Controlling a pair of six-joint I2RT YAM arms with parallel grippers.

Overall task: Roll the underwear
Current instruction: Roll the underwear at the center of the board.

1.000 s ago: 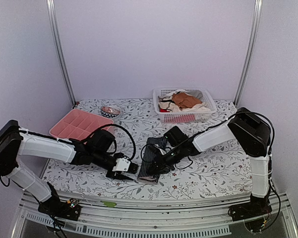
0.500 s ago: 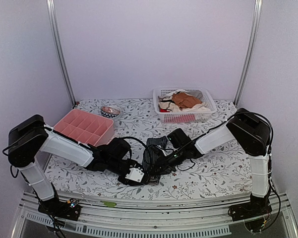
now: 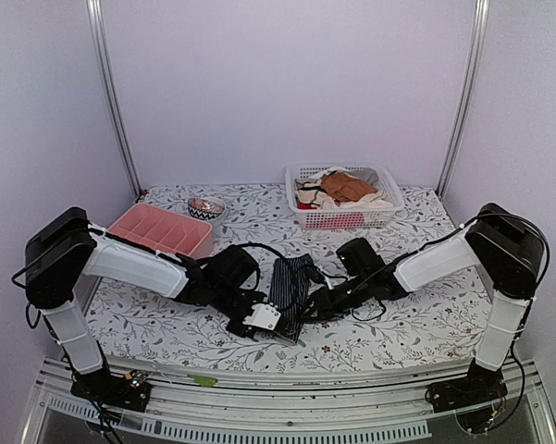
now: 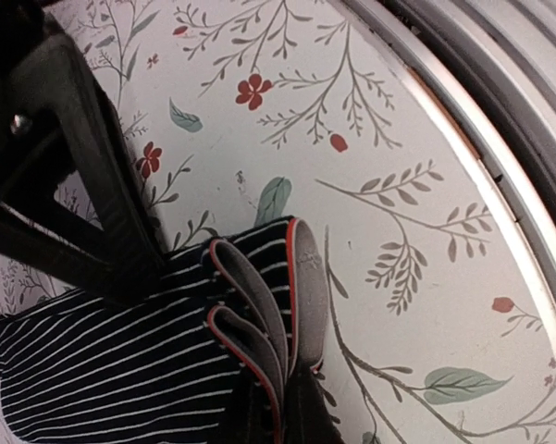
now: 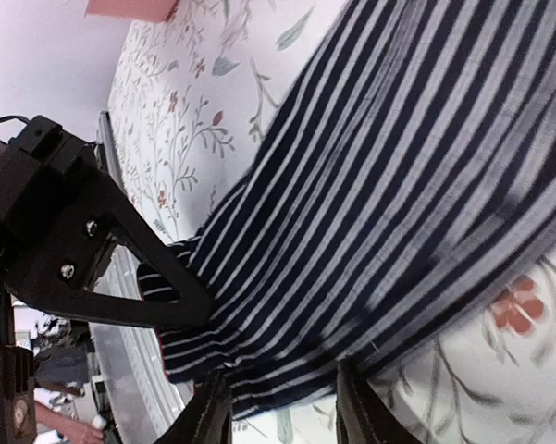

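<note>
The underwear (image 3: 290,280), dark with thin white stripes, lies as a narrow folded strip near the table's front centre. My left gripper (image 3: 276,324) is at its near end. In the left wrist view this gripper (image 4: 279,388) is shut on the bunched grey, red-edged waistband folds of the underwear (image 4: 102,370). My right gripper (image 3: 316,303) sits at the strip's right side. Its fingers (image 5: 210,412) stand apart, gripper (image 5: 282,407) open, with the edge of the striped underwear (image 5: 398,185) lying loose between them.
A white basket (image 3: 391,197) of orange-brown and cream garments stands at the back right. A pink compartment tray (image 3: 162,231) and a small patterned bowl (image 3: 205,208) are at the back left. The table's metal front rail (image 4: 500,139) runs close beside the left gripper.
My left arm swung right to the underwear's near end and shut on the waistband. My right gripper drew back to the right and opened.
</note>
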